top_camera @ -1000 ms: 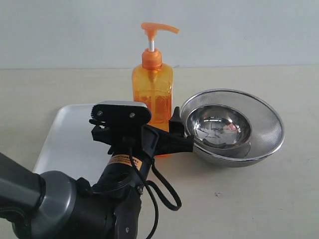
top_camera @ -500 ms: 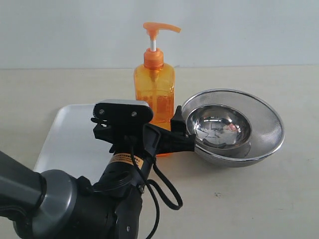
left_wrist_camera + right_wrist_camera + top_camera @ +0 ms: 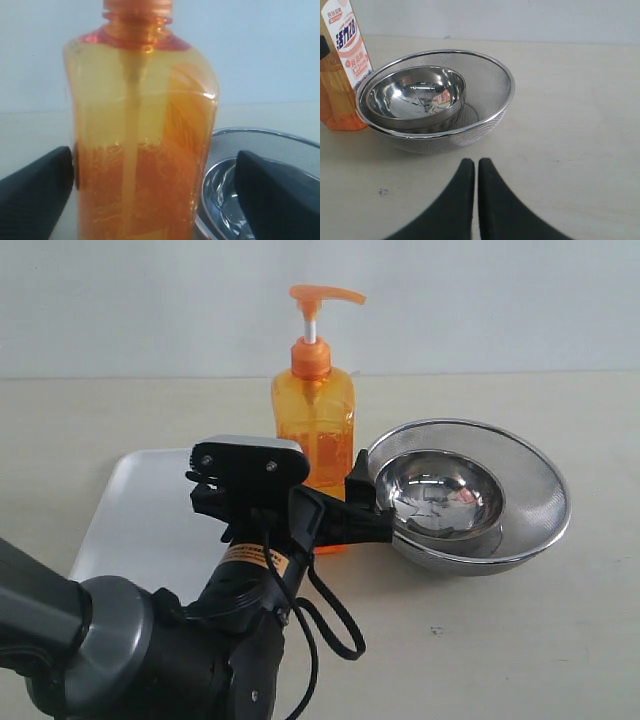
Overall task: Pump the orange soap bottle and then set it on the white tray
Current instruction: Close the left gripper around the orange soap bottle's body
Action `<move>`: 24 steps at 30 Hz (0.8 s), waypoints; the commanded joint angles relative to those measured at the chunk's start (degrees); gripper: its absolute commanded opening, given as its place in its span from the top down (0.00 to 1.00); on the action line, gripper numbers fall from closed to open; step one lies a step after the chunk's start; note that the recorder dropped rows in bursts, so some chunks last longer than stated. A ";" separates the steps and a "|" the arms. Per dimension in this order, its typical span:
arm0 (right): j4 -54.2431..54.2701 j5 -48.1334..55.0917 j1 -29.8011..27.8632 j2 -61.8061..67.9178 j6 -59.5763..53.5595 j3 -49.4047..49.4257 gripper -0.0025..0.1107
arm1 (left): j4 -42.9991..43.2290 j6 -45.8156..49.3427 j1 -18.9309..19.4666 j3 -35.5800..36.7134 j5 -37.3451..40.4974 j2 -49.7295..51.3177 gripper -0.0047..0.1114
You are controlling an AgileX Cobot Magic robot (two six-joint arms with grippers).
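Note:
The orange soap bottle (image 3: 313, 420) stands upright between the white tray (image 3: 130, 520) and the steel bowls, pump head up. My left gripper (image 3: 322, 512) is open around its lower body. In the left wrist view one finger (image 3: 45, 185) touches the side of the bottle (image 3: 145, 125), while the other finger (image 3: 275, 195) stands a little apart from it, in front of the bowls. The bottle's white label (image 3: 347, 45) shows in the right wrist view. My right gripper (image 3: 476, 167) is shut and empty, well above the table in front of the bowls; the exterior view does not show it.
A small steel bowl (image 3: 440, 495) sits inside a wider mesh bowl (image 3: 535, 490), right beside the bottle. The tray lies flat on the left, partly hidden by my left arm (image 3: 150, 650). A pale wall closes the back.
The bottle and my left gripper have both shifted slightly to the right, towards the bowls. The bowls and tray have not moved.

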 commanded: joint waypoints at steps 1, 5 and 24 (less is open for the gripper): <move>-0.20 -0.45 -0.22 -0.41 0.00 0.02 0.98 | 1.48 0.39 0.60 -0.28 -0.61 0.00 0.21; -0.20 -0.45 -0.22 -0.41 0.00 0.02 0.98 | 0.28 0.39 0.74 -0.28 -0.61 0.00 0.12; -0.20 -0.45 -0.22 -0.41 0.00 0.02 0.98 | 2.11 -0.05 3.45 -3.66 -0.61 0.28 0.12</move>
